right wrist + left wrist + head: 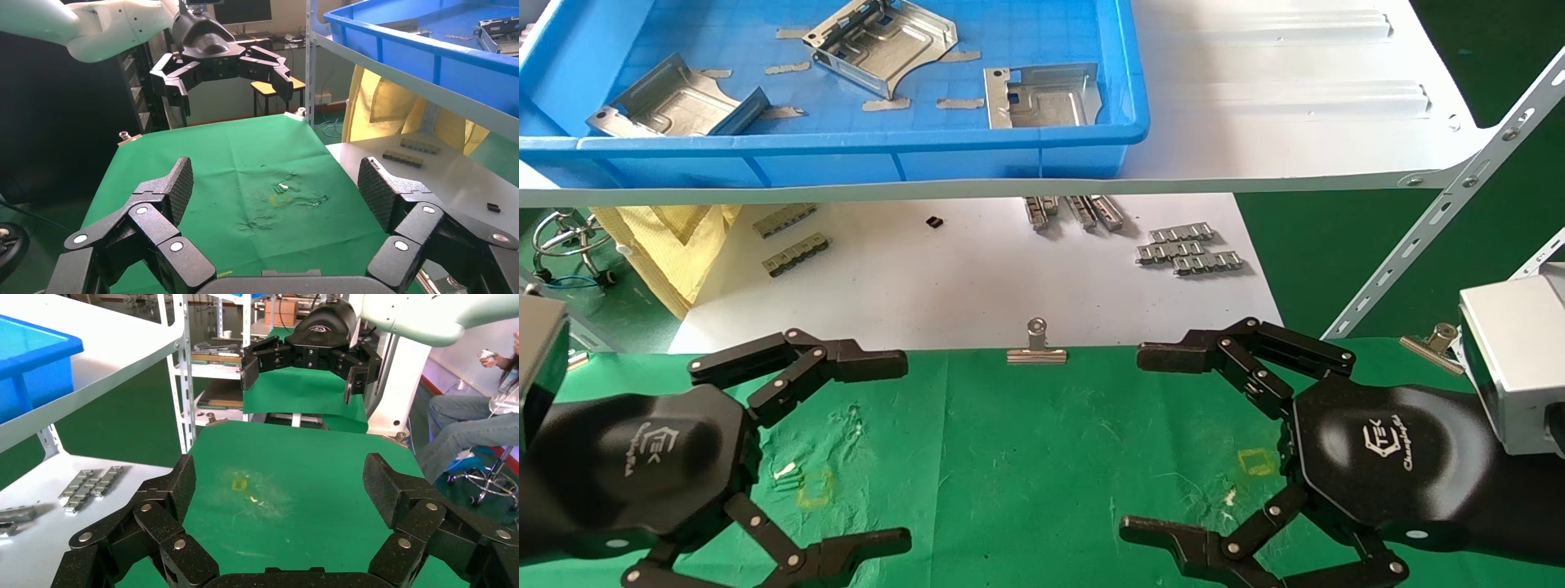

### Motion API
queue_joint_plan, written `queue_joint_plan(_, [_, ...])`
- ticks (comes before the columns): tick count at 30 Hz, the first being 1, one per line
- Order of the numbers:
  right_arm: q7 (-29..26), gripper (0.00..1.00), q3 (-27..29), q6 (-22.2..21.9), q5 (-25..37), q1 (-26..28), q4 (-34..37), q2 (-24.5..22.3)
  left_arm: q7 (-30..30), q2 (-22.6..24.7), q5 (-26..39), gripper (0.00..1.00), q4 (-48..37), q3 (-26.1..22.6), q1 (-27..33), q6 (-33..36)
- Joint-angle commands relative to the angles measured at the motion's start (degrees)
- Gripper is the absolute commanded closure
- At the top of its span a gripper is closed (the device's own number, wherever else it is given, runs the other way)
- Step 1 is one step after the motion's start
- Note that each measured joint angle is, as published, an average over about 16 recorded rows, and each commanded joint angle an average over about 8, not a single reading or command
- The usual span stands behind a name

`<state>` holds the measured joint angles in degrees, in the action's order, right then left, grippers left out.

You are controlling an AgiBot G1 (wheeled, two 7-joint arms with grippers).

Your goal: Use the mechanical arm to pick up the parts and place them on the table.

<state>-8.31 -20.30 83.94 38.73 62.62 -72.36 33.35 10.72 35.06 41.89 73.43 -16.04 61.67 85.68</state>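
Three silvery stamped metal parts lie in the blue tray (1009,155) on the upper white shelf: one at the left (674,102), one in the middle (883,45), one at the right (1042,96). My left gripper (891,449) hovers open and empty over the left of the green cloth table (1026,457). My right gripper (1144,445) hovers open and empty over the right of the cloth. The two face each other. In the left wrist view my gripper (278,484) is spread over bare green cloth; the right wrist view shows the right one (275,190) the same way.
Yellow square outlines (815,488) (1257,461) mark the cloth. A silver binder clip (1036,347) holds the cloth's far edge, another (1434,343) at the right. Small grey ridged strips (1189,249) (793,241) lie on the lower white board. A slanted shelf brace (1442,204) stands at the right.
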Motion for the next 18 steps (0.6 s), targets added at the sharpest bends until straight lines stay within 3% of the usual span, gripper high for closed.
queue_joint_plan(1, [0.0,0.41,0.0,0.0,0.0,0.0,0.0,0.0,0.0,0.0,0.0,0.00,0.0,0.0,0.0,0.0])
queue_joint_plan(4, [0.0,0.63,0.0,0.0,0.0,0.0,0.0,0.0,0.0,0.0,0.0,0.00,0.0,0.0,0.0,0.0])
queue_joint_plan(7, [0.0,1.00,0.0,0.0,0.0,0.0,0.0,0.0,0.0,0.0,0.0,0.00,0.0,0.0,0.0,0.0])
queue_joint_plan(18, [0.0,1.00,0.0,0.0,0.0,0.0,0.0,0.0,0.0,0.0,0.0,0.00,0.0,0.0,0.0,0.0])
